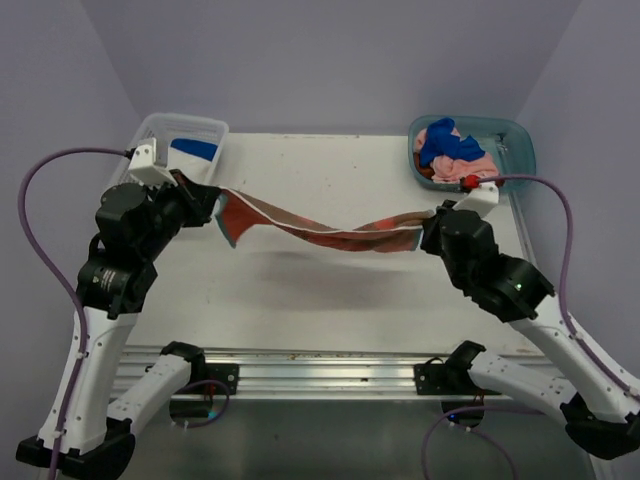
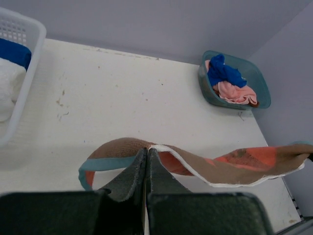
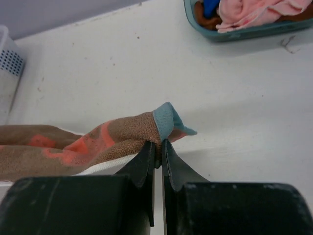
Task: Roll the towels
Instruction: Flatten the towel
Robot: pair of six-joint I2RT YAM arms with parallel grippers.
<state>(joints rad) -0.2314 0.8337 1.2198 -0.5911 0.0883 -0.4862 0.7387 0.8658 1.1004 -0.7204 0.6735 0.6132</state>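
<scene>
Brown towel (image 1: 330, 237) soft, light, limp; sags mid-span over table (image 1: 330, 300) centre. Left claw (image 2: 147, 157) and right claw (image 3: 158, 147) each pinch opposite end; hemmed corners judged best hold.

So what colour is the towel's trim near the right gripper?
Teal trim on the towel; clearest in right wrist view.

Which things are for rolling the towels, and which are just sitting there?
For the job: brown towel, pinched by left fingers and right fingers; blue towel, pink towel.
Just sitting: teal tub, white basket, table.
</scene>
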